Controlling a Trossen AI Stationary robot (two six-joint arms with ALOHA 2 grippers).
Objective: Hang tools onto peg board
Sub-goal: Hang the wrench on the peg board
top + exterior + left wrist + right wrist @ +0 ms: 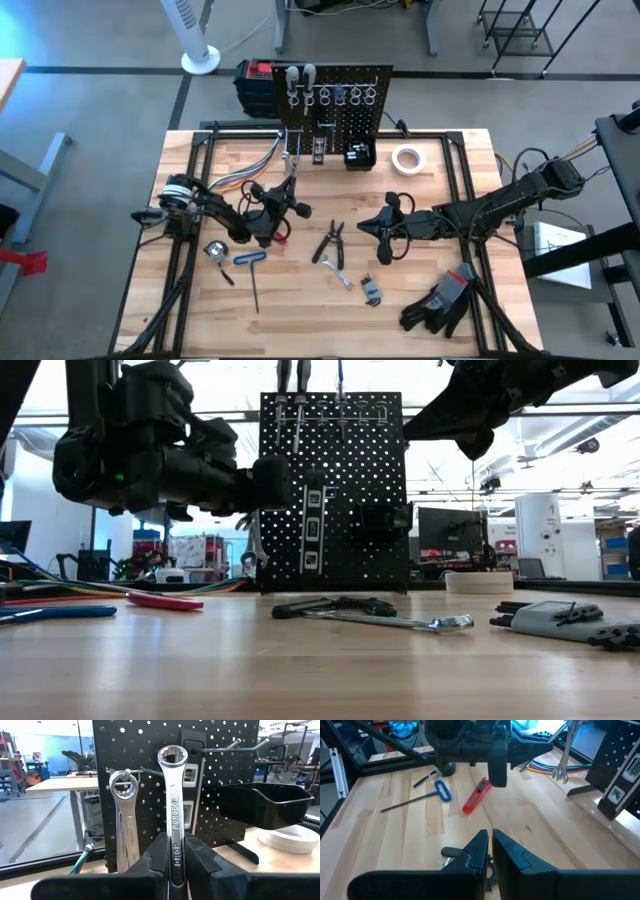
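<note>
1. The left gripper (175, 870) pinches the shank of a silver wrench (173, 795), held upright with its ring end on top, just in front of the peg board (150, 750).
2. Beside that ring end, a hung wrench (122, 820) already dangles from a silver hook (150, 770) on the board's face.
3. A small black bin (265, 805) is mounted on the board to the other side, with a white tape roll (406, 159) on the table near it.
4. From above, the peg board stands upright at the table's far edge, its top row of ring hooks (340, 96) carrying several tools; a red-and-black box (256, 82) sits behind it.
5. The right gripper (489, 851) has its fingers pressed together on nothing, high over the wooden table (300, 320) right of centre.
6. Loose tools remain on the table: black pliers (329, 243) and a flat silver wrench (338, 274) at the middle, a blue T-handled tool (249, 263) and a red-handled tool (476, 795) on the left half.
7. Black gloves (440, 300) lie at the near right.
</note>
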